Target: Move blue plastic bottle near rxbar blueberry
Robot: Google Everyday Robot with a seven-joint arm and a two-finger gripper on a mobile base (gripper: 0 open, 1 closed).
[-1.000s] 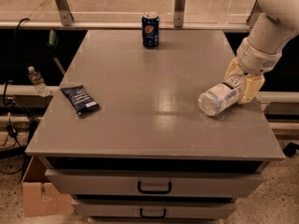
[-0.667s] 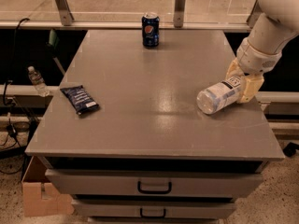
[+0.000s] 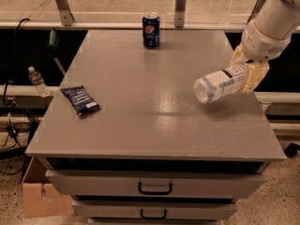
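Table (image 3: pixel 140 78), grey and flat-topped, fills most of the view, with two drawers (image 3: pixel 154 184) in its front, each with a dark handle. White robot arm (image 3: pixel 274 25) enters from the upper right corner and ends over the table's right edge. Cardboard box (image 3: pixel 40 196) stands on the floor at the lower left, beside the table's front corner. Gripper (image 3: pixel 246 70), with yellowish fingers, sits at the right edge of the table, jaws clenched on the neck end of the blue plastic bottle (image 3: pixel 218 83). Bottle is held on its side, base pointing left and slightly down towards the table centre, and appears clear of the surface, with a faint shadow under it. Dark blue soda can (image 3: pixel 151 29) stands upright at the far edge, near the middle. Rxbar blueberry (image 3: pixel 80 100) lies flat near the left edge, well apart from the bottle. Small clear bottle (image 3: pixel 36 81) stands off the table to the left
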